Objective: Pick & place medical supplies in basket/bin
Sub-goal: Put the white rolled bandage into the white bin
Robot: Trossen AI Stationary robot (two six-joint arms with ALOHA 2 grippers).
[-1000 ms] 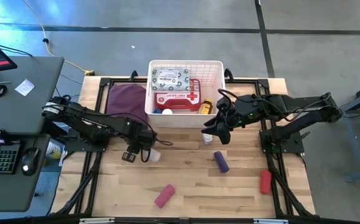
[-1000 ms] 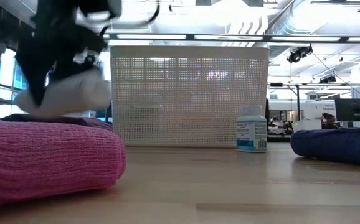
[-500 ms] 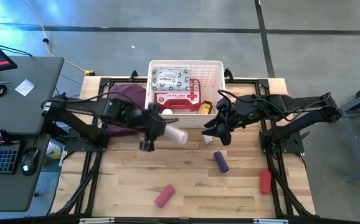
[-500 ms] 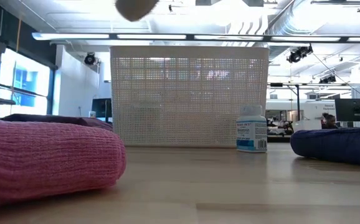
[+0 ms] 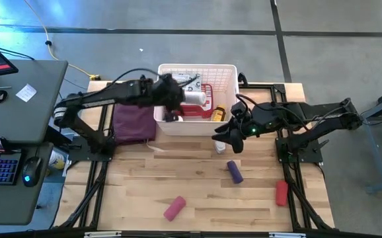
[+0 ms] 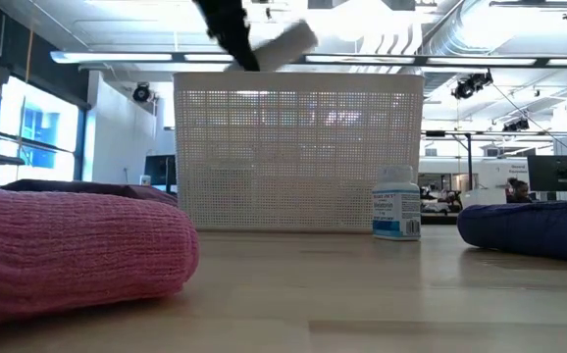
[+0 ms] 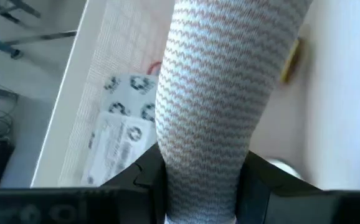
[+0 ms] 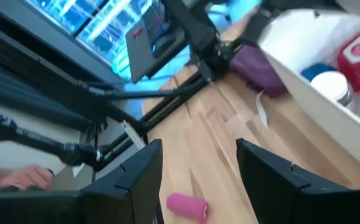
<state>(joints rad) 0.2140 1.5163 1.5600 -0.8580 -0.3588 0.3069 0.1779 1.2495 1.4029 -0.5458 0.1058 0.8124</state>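
Left tool clenched on white roll, basket directly beneath; right tool released; early release risks roll bouncing out.

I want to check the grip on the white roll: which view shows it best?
The left wrist view: the white roll fills it, clamped between the left gripper fingers. The high view shows it small over the basket; the low view shows it above the rim; the right wrist view misses it.
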